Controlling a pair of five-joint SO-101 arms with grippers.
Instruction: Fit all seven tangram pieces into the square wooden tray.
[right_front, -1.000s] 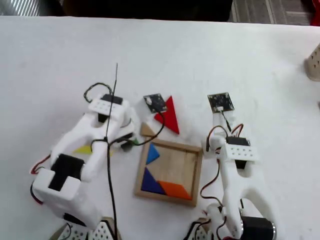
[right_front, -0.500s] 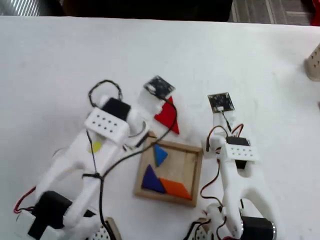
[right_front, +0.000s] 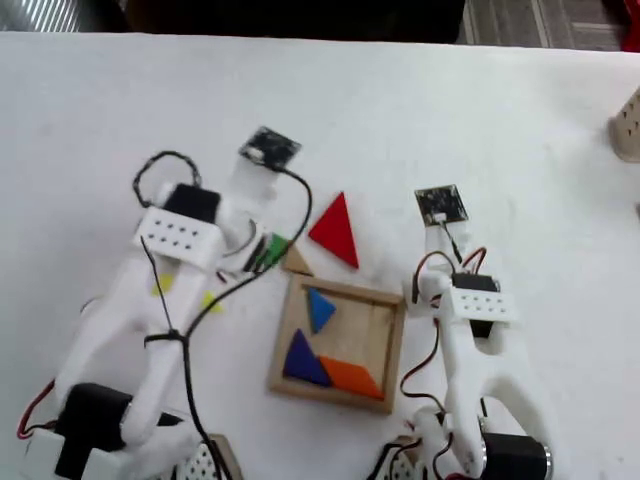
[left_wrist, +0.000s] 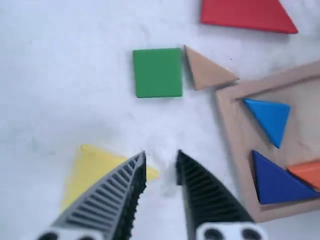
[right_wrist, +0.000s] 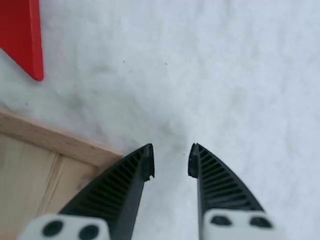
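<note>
The square wooden tray (right_front: 391, 340) holds a small blue triangle (right_front: 318, 308), a dark blue triangle (right_front: 303, 360) and an orange piece (right_front: 350, 375). Just outside its far left corner lie a tan triangle (right_front: 294, 262) and a green square (right_front: 272, 247); a red triangle (right_front: 335, 230) lies beyond the tray. A yellow triangle (left_wrist: 92, 172) lies left of the tray, partly under the left arm. My left gripper (left_wrist: 161, 160) hovers over the yellow triangle's tip, slightly open and holding nothing. My right gripper (right_wrist: 171, 157) is open over bare table beside the tray's far right corner (right_wrist: 60, 145).
The white table stretches bare behind and to the right of the arms. A pale pegged object (right_front: 627, 125) stands at the far right edge. Black cables (right_front: 200, 310) hang along the left arm.
The left arm has swung left, away from the tray's far edge, uncovering the red triangle, green square and tan triangle. The right arm has kept still.
</note>
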